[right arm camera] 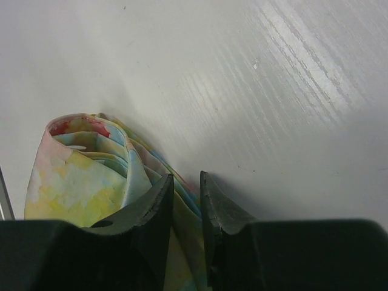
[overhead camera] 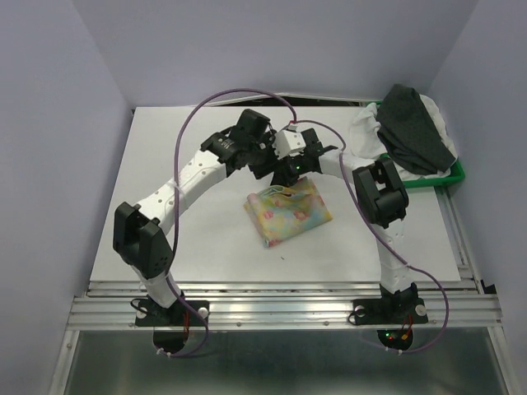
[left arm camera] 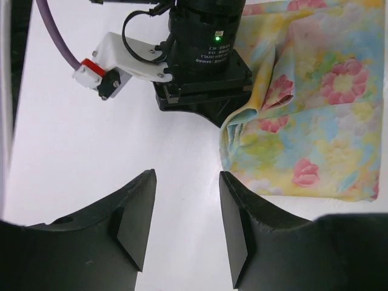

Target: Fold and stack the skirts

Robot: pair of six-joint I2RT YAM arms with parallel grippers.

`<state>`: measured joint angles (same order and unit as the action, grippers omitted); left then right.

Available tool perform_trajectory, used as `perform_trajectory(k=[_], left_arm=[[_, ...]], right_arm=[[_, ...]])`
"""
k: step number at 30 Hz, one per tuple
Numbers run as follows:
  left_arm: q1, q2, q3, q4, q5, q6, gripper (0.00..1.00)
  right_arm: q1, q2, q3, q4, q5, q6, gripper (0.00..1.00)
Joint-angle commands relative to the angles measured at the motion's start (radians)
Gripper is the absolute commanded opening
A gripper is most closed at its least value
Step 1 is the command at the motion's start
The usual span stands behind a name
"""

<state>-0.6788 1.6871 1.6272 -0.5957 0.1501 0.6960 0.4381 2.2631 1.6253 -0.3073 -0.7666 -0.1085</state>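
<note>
The green plastic tray point(overhead camera: 454, 174) sits at the far right corner of the white table point(overhead camera: 206, 239), with only its rim strip showing. It holds two garments. The white crinkly cloth skirt point(overhead camera: 367, 132) is bunched up and spills over the tray's left side. The dark charcoal speckled cloth skirt point(overhead camera: 417, 128) is heaped on top of it and covers most of the tray. How far either reaches down inside cannot be told.

The pastel yellow floral-print cloth skirt point(overhead camera: 289, 212) lies outside the tray, folded into a rough rectangle at mid-table, well apart from the tray.

The right tool point(right arm camera: 185, 182) is at the far edge of the floral skirt. Its jaws are narrow, and stacked cloth layers run between them, so it is pinching that edge. In the left wrist view the fold there stands lifted off the table under the right wrist.

The left tool point(left arm camera: 187, 182) has its jaws moderately wide and holds nothing. It is over bare table just beside the floral skirt's edge and close to the right tool.
</note>
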Motion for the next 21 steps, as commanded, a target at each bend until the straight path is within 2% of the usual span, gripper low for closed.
perform_trajectory(k=[1,5,10,14,18,21], left_arm=[[0.076,0.026,-0.082,-0.032,0.175,-0.163,0.57],[0.123,0.042,-0.138,0.025,0.252,-0.272,0.57],[0.130,0.017,-0.199,0.097,0.308,-0.338,0.57],[0.131,-0.029,-0.250,0.126,0.339,-0.351,0.57],[0.143,-0.084,-0.314,0.163,0.394,-0.374,0.57],[0.159,-0.113,-0.362,0.192,0.440,-0.404,0.57]], right_arm=[[-0.002,0.041,0.031,-0.039,0.059,0.012,0.31],[-0.022,0.024,0.071,-0.038,0.043,0.058,0.35],[-0.044,-0.026,0.133,-0.042,0.044,0.105,0.44],[-0.100,-0.059,0.215,-0.047,0.059,0.161,0.47],[-0.136,-0.105,0.266,-0.094,0.036,0.121,0.49],[-0.136,-0.148,0.269,-0.168,0.038,0.002,0.50]])
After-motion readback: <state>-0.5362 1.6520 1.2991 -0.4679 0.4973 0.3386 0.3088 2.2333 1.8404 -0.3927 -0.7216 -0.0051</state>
